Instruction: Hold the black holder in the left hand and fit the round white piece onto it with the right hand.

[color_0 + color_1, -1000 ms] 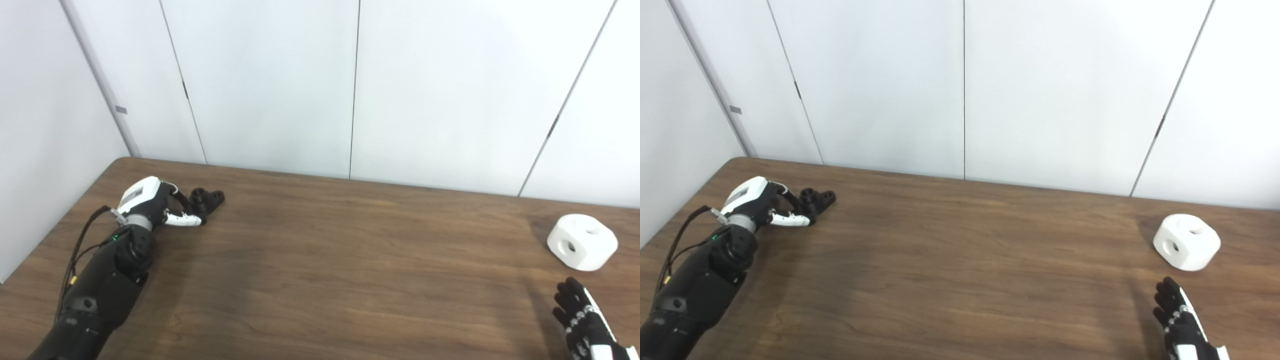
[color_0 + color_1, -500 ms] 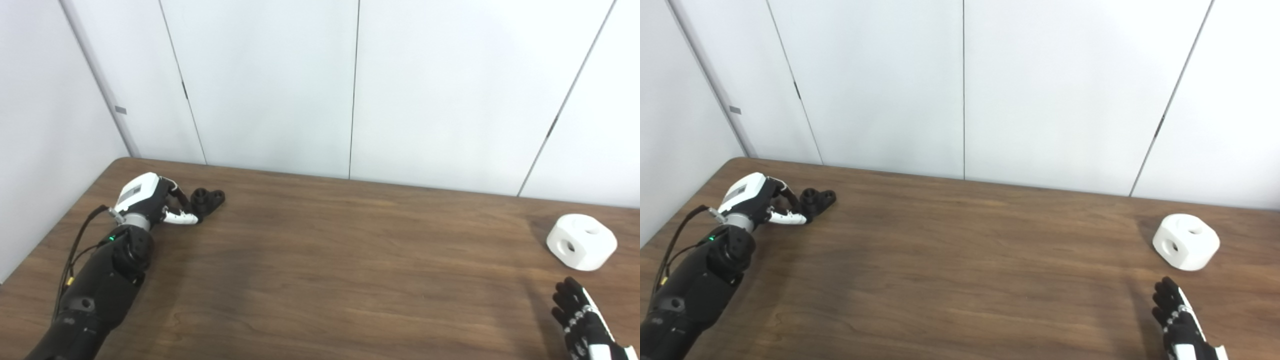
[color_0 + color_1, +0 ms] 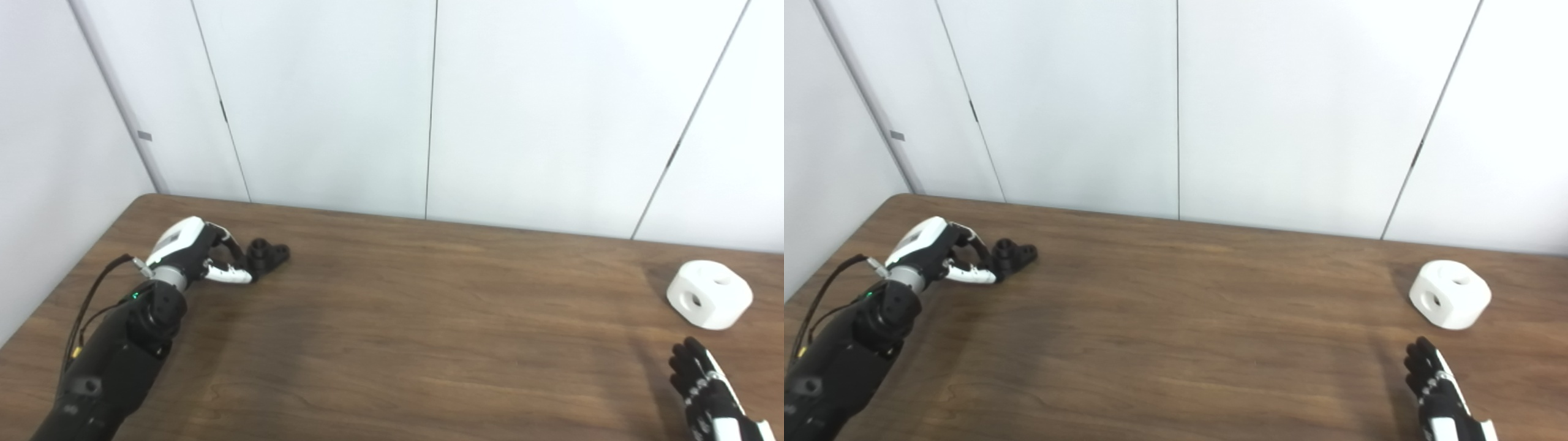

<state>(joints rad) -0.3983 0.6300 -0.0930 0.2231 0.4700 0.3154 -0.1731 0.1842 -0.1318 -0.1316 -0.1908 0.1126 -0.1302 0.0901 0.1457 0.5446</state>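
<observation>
Black holder (image 3: pixel 267 255), white piece (image 3: pixel 709 294), brown table (image 3: pixel 416 331).

Table middle: the brown wooden table (image 3: pixel 392 318) is bare between the two hands, wide free passage.
Left side: the small black plastic holder (image 3: pixel 267 256) lies against the fingers of the left hand (image 3: pixel 190 254); free room beyond it toward the wall.
Right side: the round white piece with holes (image 3: pixel 709 294) stands just beyond the right hand (image 3: pixel 704 392), a gap between them.
Back: the white panel wall (image 3: pixel 429 110) closes the far edge.
</observation>
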